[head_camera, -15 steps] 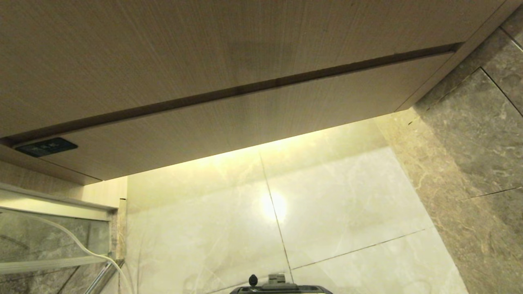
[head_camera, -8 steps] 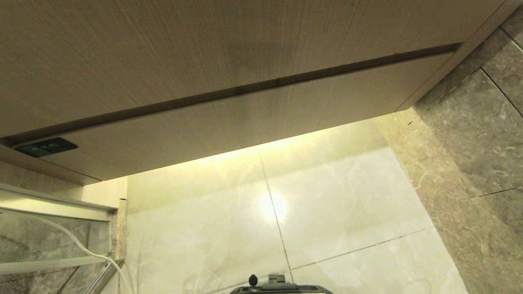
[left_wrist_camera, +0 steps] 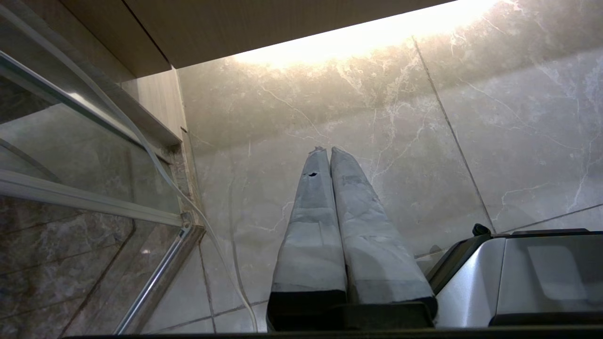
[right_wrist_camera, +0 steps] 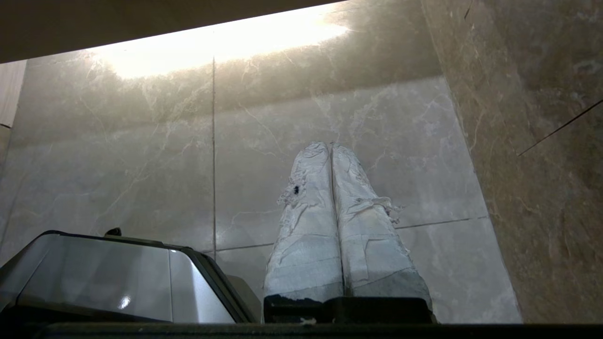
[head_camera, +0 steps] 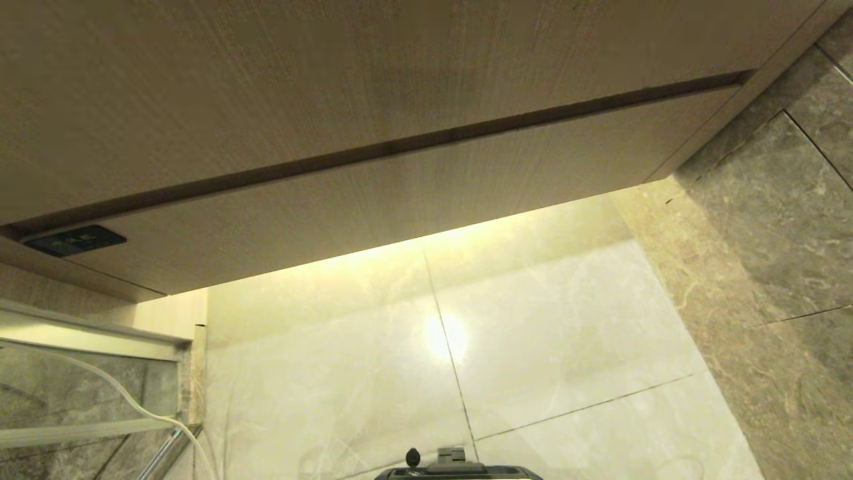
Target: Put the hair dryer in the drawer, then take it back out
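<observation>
A: Where is the drawer, as you look from the head camera?

B: You see it running from nine o'clock up to two o'clock, pushed in flush under the fixed wood panel, a dark seam between them. Its small black label sits at the nine o'clock corner.

A: And the hair dryer?

B: You find it in none of the three views.

A: What of the left gripper?

B: Your left wrist camera shows its two taped fingers pressed together, tips touching, nothing between them, pointing at the pale marble floor. A glass panel and a thin white cord lie off to its nine o'clock side.

A: The right gripper?

B: Likewise closed and empty, its frayed white fingers tight against each other above the floor tiles, the dark marble wall at three o'clock. The robot's grey base shows at seven o'clock.
</observation>
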